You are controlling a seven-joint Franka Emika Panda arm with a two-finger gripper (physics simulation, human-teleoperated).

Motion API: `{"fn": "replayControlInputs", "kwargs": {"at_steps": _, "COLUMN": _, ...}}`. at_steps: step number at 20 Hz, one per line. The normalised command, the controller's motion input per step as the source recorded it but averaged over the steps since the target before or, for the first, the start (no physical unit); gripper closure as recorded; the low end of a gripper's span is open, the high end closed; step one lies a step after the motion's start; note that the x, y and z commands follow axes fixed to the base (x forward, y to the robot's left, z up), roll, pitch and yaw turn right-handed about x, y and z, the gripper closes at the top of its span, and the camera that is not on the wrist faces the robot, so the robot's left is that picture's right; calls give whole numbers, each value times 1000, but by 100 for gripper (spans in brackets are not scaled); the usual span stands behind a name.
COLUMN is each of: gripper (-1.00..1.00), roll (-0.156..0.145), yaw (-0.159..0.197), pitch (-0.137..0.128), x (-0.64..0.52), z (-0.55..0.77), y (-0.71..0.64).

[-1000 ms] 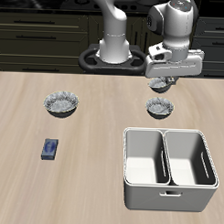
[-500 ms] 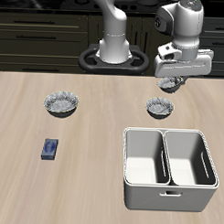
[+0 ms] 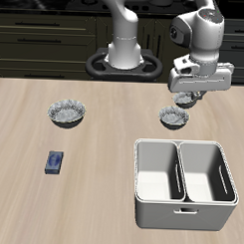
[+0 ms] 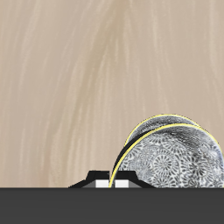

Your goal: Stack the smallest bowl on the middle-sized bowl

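My gripper is shut on the rim of the smallest bowl and holds it above the table. The bowl hangs just behind and slightly beside the middle-sized bowl, which sits on the table farther back than the white caddy. In the wrist view the held bowl shows its patterned side close to my gripper, with part of another bowl showing past it. The middle-sized bowl is partly in the wrist view.
The largest bowl sits across the table at the same depth. A small blue object lies nearer the front edge. A white two-compartment caddy stands near the front. The robot base is at the back.
My gripper has shifted sideways, away from the largest bowl, carrying the smallest bowl with it. The other two bowls have not moved.
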Motion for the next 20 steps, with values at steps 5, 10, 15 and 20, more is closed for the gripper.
{"fn": "replayControlInputs", "kwargs": {"at_steps": 5, "gripper": 100, "roll": -44, "yaw": -14, "pitch": 30, "x": 88, "z": -229, "y": -214}}
{"fn": "replayControlInputs", "kwargs": {"at_steps": 10, "gripper": 100, "roll": -40, "yaw": -6, "pitch": 38, "x": 51, "z": -240, "y": -221}}
{"fn": "replayControlInputs", "kwargs": {"at_steps": 15, "gripper": 100, "roll": -11, "yaw": -9, "pitch": 32, "x": -58, "z": -188, "y": -35}}
{"fn": "replayControlInputs", "kwargs": {"at_steps": 20, "gripper": 100, "roll": 15, "yaw": -21, "pitch": 47, "x": -143, "z": -262, "y": 36}}
